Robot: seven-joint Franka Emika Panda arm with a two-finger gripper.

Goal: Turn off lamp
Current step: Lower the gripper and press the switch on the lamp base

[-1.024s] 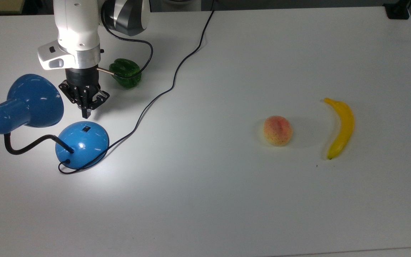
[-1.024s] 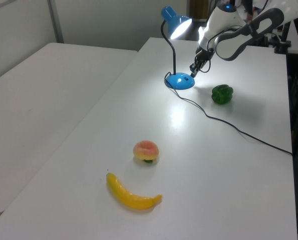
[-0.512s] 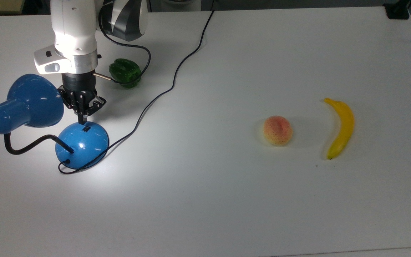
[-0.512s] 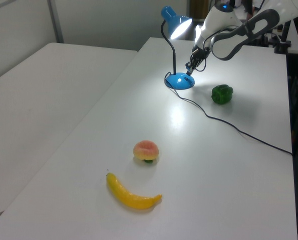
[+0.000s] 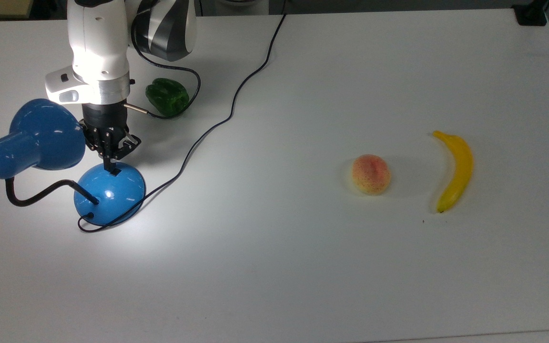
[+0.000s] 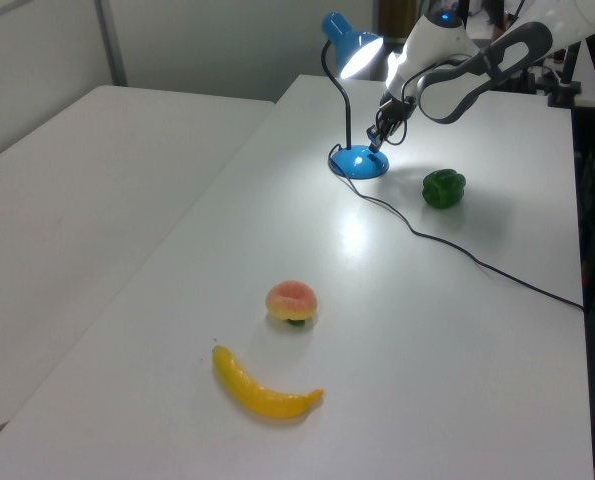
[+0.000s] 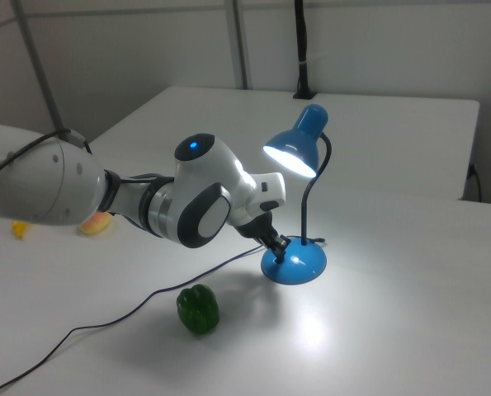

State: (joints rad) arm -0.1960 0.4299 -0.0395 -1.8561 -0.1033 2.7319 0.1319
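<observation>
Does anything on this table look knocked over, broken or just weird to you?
Nothing stands out. The lamp stands upright and is lit, its cord trailing loosely across the table. The green pepper, peach and banana lie intact, apart from each other.

- White table [image 5: 303, 267]
- Blue desk lamp [image 5: 110, 193], lit, near one end
- Its black cord [image 5: 236, 97] trailing to the far edge
- Green bell pepper [image 5: 167, 97] beside the lamp
- Peach [image 5: 371, 174] and banana [image 5: 455, 169] near the other end
</observation>
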